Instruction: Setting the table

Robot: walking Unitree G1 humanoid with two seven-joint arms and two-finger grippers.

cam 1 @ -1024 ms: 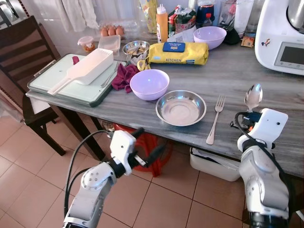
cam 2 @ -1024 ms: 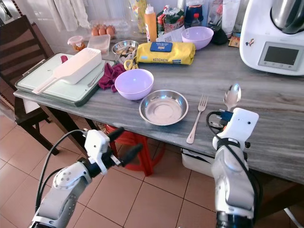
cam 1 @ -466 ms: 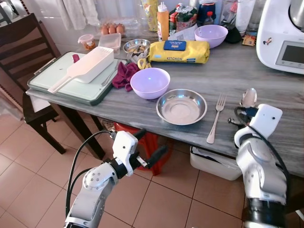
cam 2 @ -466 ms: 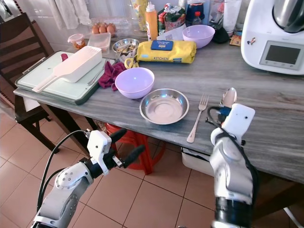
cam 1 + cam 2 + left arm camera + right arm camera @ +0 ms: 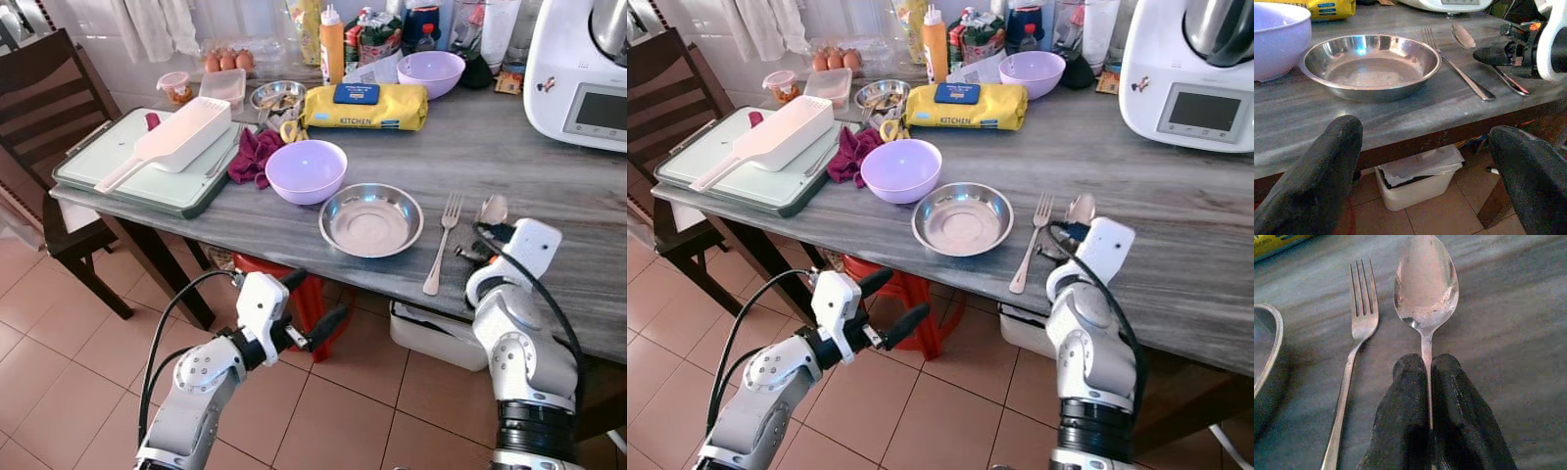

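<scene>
A steel plate (image 5: 372, 218) lies near the front edge of the grey table (image 5: 549, 166), with a fork (image 5: 442, 243) just to its right. My right gripper (image 5: 1425, 374) is shut on the handle of a spoon (image 5: 1425, 286), whose bowl lies low over the table right of the fork, also seen as the spoon (image 5: 491, 209). My left gripper (image 5: 312, 307) is open and is just off the table edge in front of the plate, with nothing between its fingers (image 5: 1317, 171).
A lilac bowl (image 5: 307, 170) sits behind the plate, beside a maroon cloth (image 5: 255, 157). A green tray (image 5: 147, 176) with a white scoop fills the left end. A yellow packet (image 5: 366, 106), second lilac bowl (image 5: 432, 73) and white appliance (image 5: 578, 69) stand behind. A dark chair (image 5: 49, 108) stands left.
My right gripper has lowered the spoon towards the table and brought it closer to the fork. My left arm has hardly moved.
</scene>
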